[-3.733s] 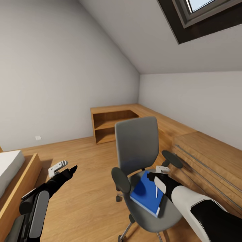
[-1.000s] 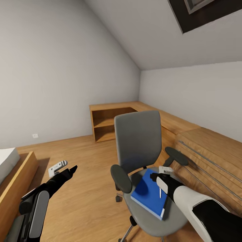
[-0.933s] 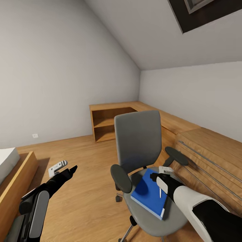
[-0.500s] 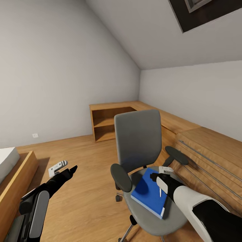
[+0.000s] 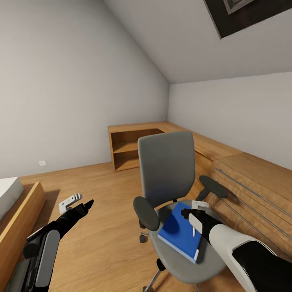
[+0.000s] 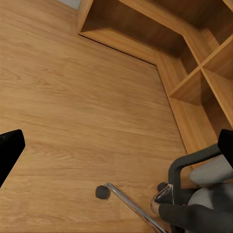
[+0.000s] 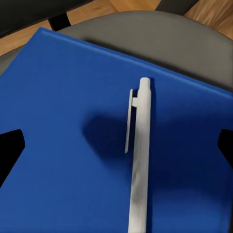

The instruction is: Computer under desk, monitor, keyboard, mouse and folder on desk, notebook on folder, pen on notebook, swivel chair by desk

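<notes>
The grey swivel chair [image 5: 166,170] stands in the middle of the bedroom's wood floor. A bright-blue folder [image 5: 178,237] lies flat on its seat, and a white pen [image 5: 193,232] rests on the folder. My right gripper [image 5: 192,208] hovers open just above them. In the right wrist view the pen [image 7: 138,160] lies on the folder [image 7: 63,97] between the spread fingers of this gripper [image 7: 118,148], untouched. My left gripper [image 5: 79,201] is open over bare floor, left of the chair. The desk, monitor, keyboard, mouse, computer and notebook are out of view.
A wood shelf unit [image 5: 132,148] stands against the back wall. A low wood drawer unit [image 5: 251,182] runs along the right wall. A bed frame [image 5: 16,211] sits at the left. The chair's chrome base and castor [image 6: 102,192] appear below my left gripper [image 6: 118,145].
The head view has shifted a little since the earliest frame. Both arms, the chair, the folder and the pen have kept their places relative to one another.
</notes>
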{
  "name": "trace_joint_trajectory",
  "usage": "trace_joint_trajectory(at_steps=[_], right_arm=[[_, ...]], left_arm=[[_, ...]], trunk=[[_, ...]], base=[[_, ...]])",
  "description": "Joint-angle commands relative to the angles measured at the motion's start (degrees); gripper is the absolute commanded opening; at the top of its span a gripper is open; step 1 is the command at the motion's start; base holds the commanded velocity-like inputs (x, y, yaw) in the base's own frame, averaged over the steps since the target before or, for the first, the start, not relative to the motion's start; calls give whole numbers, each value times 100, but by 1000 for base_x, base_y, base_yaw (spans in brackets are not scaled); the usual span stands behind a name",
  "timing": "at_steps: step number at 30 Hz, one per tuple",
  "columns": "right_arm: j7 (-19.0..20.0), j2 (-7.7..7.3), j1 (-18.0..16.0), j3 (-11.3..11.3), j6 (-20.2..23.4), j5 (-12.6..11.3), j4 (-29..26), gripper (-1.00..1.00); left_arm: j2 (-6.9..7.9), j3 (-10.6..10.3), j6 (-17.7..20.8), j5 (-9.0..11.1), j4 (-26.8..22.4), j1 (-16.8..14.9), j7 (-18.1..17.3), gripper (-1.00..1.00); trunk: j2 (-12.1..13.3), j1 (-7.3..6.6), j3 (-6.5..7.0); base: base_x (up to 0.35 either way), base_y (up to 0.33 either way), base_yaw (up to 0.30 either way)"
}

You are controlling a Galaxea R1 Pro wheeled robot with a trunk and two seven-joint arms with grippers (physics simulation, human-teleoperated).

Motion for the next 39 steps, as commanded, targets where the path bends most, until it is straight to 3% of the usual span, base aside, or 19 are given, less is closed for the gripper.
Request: trace_joint_trajectory(at_steps=[1, 5, 23, 28, 39], right_arm=[[-33, -2, -2, 50, 38, -32, -13, 100], [-33, 3, -2, 55, 34, -30, -13, 100], [-31, 7, -2, 56, 24, -22, -4, 100], [-31, 7, -2, 56, 24, -21, -4, 100], [-26, 7, -2, 56, 16, -21, -4, 100]], left_arm=[[-5, 8, 33, 59, -6, -5, 29, 100], [-7, 5, 32, 59, -6, -5, 29, 100], [-9, 6, 33, 60, -6, -5, 29, 100], [-12, 1, 33, 60, -6, -5, 30, 100], [-13, 3, 33, 60, -6, -5, 29, 100]], trunk=[[-3, -1, -6], [-123, 65, -60], [-123, 65, -60], [-324, 175, -150], [-324, 175, -150]], base=[[0, 0, 0], [0, 0, 0], [0, 0, 0], [0, 0, 0], [0, 0, 0]])
